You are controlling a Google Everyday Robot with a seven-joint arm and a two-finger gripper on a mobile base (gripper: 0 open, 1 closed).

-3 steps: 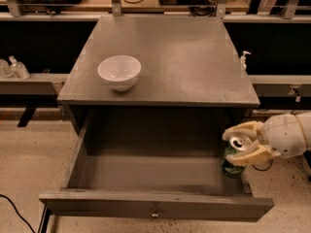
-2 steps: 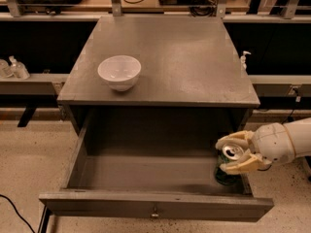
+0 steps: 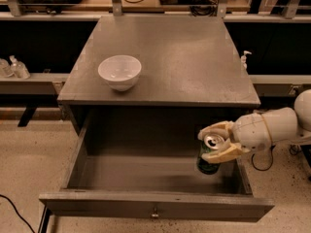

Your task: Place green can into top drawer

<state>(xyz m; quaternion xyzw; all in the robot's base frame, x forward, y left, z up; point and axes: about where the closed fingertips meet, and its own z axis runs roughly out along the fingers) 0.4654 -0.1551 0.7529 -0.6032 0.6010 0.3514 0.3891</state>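
The top drawer (image 3: 146,204) of the grey cabinet is pulled wide open, with a small metal knob at the middle of its front panel. My gripper (image 3: 214,142) reaches in from the right, over the drawer's right side. It is shut on the green can (image 3: 208,162), its pale fingers (image 3: 221,154) on either side of the silver top. The can is upright inside the drawer near the right wall. Its base is at or just above the drawer floor; I cannot tell whether it touches.
A white bowl (image 3: 120,72) stands on the cabinet top (image 3: 194,62) at the left. A small white pump bottle (image 3: 244,58) sits on a shelf at the right and clear bottles (image 3: 14,67) at the far left. Cables lie on the speckled floor.
My gripper has moved left with the green can, from over the drawer's right edge to further inside the drawer.
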